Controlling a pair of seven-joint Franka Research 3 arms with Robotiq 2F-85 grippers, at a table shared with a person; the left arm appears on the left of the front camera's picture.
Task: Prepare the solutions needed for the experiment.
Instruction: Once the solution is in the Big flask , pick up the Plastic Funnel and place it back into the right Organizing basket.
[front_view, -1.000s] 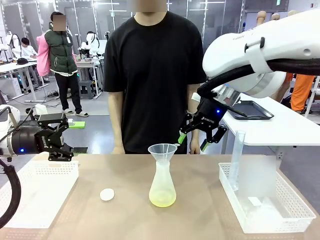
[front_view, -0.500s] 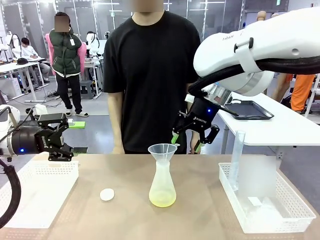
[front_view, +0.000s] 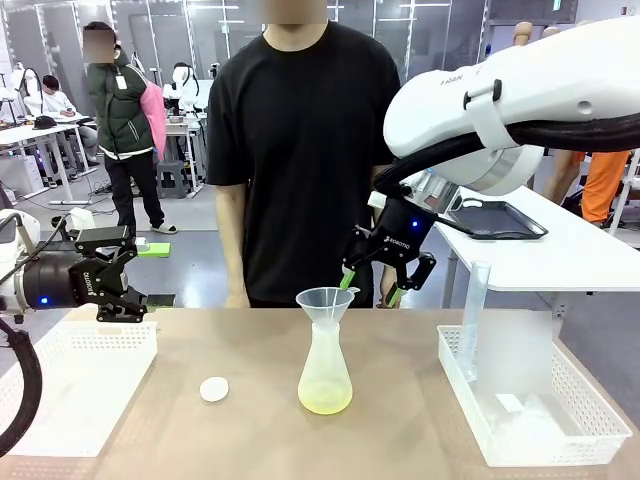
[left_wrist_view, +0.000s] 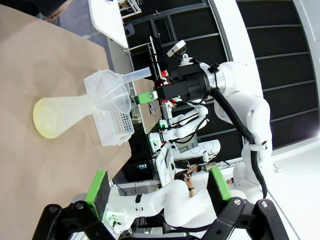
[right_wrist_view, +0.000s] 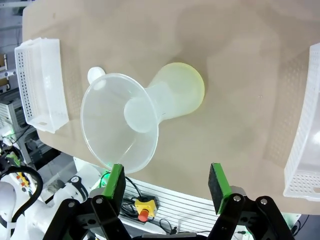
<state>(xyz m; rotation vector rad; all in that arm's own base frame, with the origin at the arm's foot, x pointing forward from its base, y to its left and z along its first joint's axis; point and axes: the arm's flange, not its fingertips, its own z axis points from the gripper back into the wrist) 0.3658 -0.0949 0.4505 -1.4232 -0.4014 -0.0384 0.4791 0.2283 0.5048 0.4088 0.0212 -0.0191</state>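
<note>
Now: flask (front_view: 325, 365) w/ solutions (front_view: 325, 403) upright, neck up; L claw (left_wrist_view: 157, 189), R claw (front_view: 370, 288) released.

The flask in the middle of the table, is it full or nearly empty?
Nearly empty. The flask holds only a shallow layer of pale yellow-green liquid at its bottom; above that its translucent walls show no liquid.

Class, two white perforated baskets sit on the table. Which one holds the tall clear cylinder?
The right basket, by the robot's right arm: the cylinder stands inside it. The left basket has none.
</note>
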